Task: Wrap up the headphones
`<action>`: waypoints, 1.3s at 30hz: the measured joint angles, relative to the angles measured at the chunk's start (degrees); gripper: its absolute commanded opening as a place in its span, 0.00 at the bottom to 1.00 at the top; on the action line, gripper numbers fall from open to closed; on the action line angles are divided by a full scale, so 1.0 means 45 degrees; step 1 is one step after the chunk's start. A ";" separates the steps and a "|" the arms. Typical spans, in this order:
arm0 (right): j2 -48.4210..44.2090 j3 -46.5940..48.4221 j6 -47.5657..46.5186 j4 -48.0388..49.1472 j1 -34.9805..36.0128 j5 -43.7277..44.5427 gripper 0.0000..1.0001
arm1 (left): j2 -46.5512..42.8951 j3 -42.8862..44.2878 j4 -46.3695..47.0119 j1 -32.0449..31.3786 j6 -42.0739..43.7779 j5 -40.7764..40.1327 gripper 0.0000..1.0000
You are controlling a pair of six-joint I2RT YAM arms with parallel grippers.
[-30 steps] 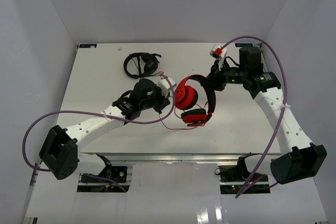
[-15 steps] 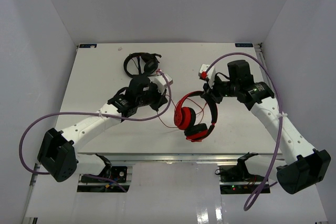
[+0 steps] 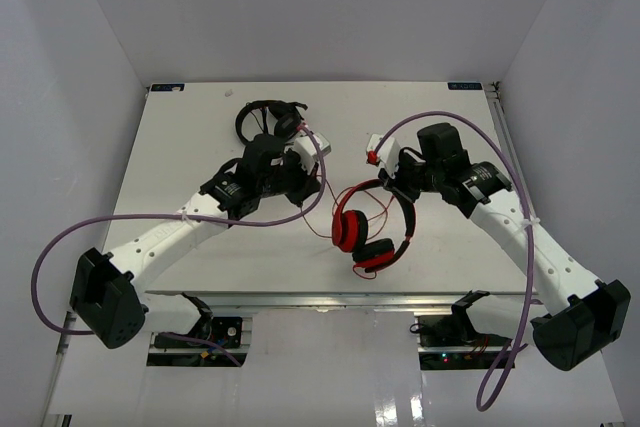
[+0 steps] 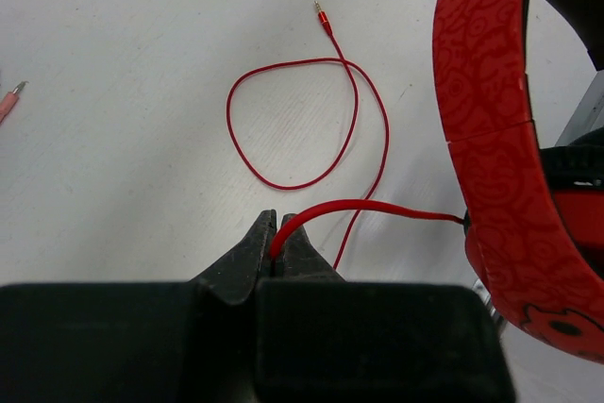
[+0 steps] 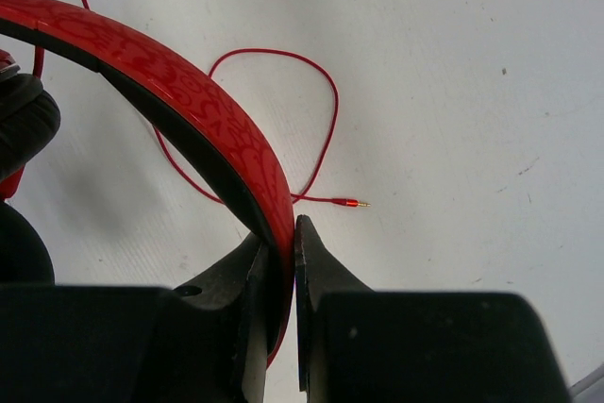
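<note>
Right gripper [image 5: 280, 233] clamps the headphones [image 3: 350, 230] by the headband; left gripper [image 4: 276, 233] pinches the cable [image 4: 359, 202].
Smaller black headphones [image 3: 285, 125] lie just beyond the left gripper on the table [image 3: 180, 147].

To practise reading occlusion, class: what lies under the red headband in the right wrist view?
The white table, with a loop of red cable and its plug. The headband covers part of the loop's left side.

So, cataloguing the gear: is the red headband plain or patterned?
The headband bears red-on-red doodles; left wrist view shows best.
</note>
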 measured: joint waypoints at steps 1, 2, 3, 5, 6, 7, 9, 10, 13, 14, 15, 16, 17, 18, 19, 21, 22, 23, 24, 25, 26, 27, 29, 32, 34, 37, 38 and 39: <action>0.0001 -0.0017 -0.0016 0.0004 0.0019 0.0159 0.08 | -0.0051 0.0094 -0.0129 0.0000 0.0029 -0.0003 0.00; -0.0001 -0.0024 -0.0048 0.0011 0.0028 0.0313 0.08 | -0.0125 0.0190 -0.0232 0.0000 0.0057 -0.0014 0.00; -0.0003 -0.0026 -0.0089 0.0017 0.0035 0.0465 0.08 | -0.0210 0.0285 -0.0321 0.0000 0.0080 -0.0028 0.00; -0.0017 -0.0116 -0.0179 0.0120 0.0038 0.0750 0.08 | -0.0436 0.0447 -0.0532 0.0000 0.0164 -0.0137 0.00; -0.0027 -0.0179 -0.0210 0.0176 0.0038 0.0872 0.08 | -0.0570 0.0508 -0.0621 0.0000 0.0207 -0.0211 0.00; -0.0033 -0.0236 -0.0233 0.0212 0.0038 0.0989 0.08 | -0.0717 0.0575 -0.0716 0.0000 0.0252 -0.0300 0.00; -0.0038 -0.0355 -0.0296 0.0287 0.0038 0.1173 0.08 | -0.0996 0.0759 -0.0911 0.0000 0.0337 -0.0524 0.00; -0.0038 -0.0396 -0.0321 0.0282 0.0038 0.1249 0.08 | -0.1102 0.0883 -0.1000 0.0000 0.0385 -0.0645 0.00; -0.0043 -0.0472 -0.0408 0.0285 0.0038 0.1371 0.08 | -0.1349 0.1197 -0.1201 0.0000 0.0537 -0.1029 0.00; -0.0051 -0.0490 -0.0431 0.0288 0.0038 0.1385 0.08 | -0.1406 0.1262 -0.1245 0.0000 0.0578 -0.1158 0.00; -0.0060 -0.0508 -0.0440 0.0288 0.0038 0.1402 0.08 | -0.1451 0.1305 -0.1286 0.0000 0.0620 -0.1271 0.00; -0.0068 -0.0523 -0.0450 0.0288 0.0038 0.1424 0.08 | -0.1492 0.1339 -0.1330 0.0000 0.0660 -0.1381 0.00; -0.0070 -0.0526 -0.0464 0.0288 0.0038 0.1462 0.08 | -0.1524 0.1345 -0.1390 0.0000 0.0691 -0.1479 0.00; -0.0078 -0.0540 -0.0473 0.0297 0.0038 0.1510 0.08 | -0.1552 0.1347 -0.1454 0.0000 0.0722 -0.1563 0.00; -0.0089 -0.0566 -0.0478 0.0316 0.0038 0.1568 0.08 | -0.1578 0.1347 -0.1522 0.0000 0.0752 -0.1635 0.00; -0.0105 -0.0604 -0.0471 0.0340 0.0038 0.1698 0.08 | -0.1657 0.1347 -0.1638 0.0000 0.0806 -0.1690 0.00; -0.0109 -0.0605 -0.0467 0.0373 0.0038 0.1774 0.08 | -0.1728 0.1344 -0.1710 0.0004 0.0830 -0.1644 0.00; -0.0117 -0.0605 -0.0463 0.0420 0.0038 0.1845 0.08 | -0.1832 0.1343 -0.1776 0.0018 0.0844 -0.1535 0.00; -0.0120 -0.0605 -0.0458 0.0478 0.0038 0.1906 0.08 | -0.1960 0.1343 -0.1818 0.0028 0.0849 -0.1393 0.00; -0.0120 -0.0605 -0.0452 0.0539 0.0038 0.1964 0.08 | -0.2093 0.1343 -0.1848 0.0033 0.0852 -0.1249 0.00; -0.0117 -0.0605 -0.0448 0.0599 0.0038 0.1981 0.08 | -0.2225 0.1343 -0.1837 0.0034 0.0866 -0.1105 0.00; -0.0116 -0.0607 -0.0444 0.0637 0.0038 0.1980 0.08 | -0.2338 0.1366 -0.1834 0.0034 0.0901 -0.0944 0.00; -0.0094 -0.0610 -0.0438 0.0683 0.0042 0.1945 0.08 | -0.2461 0.1519 -0.1879 0.0034 0.0956 -0.0720 0.00; 0.0035 -0.0610 -0.0445 0.0683 0.0186 0.1856 0.08 | -0.2137 0.2234 -0.1824 0.0034 0.1084 -0.0529 0.00; 0.0133 -0.0610 -0.0456 0.0681 0.0381 0.1784 0.08 | -0.1801 0.2744 -0.1849 0.0034 0.1166 -0.0453 0.00; 0.0215 -0.0610 -0.0487 0.0675 0.0736 0.1615 0.08 | -0.0879 0.3669 -0.1698 0.0034 0.1248 -0.0475 0.00; 0.0215 -0.0610 -0.0490 0.0672 0.0822 0.1547 0.08 | -0.0526 0.3924 -0.1648 0.0034 0.1274 -0.0528 0.00; 0.0215 -0.0610 -0.0496 0.0671 0.0888 0.1450 0.08 | -0.0216 0.4098 -0.1610 0.0034 0.1295 -0.0634 0.00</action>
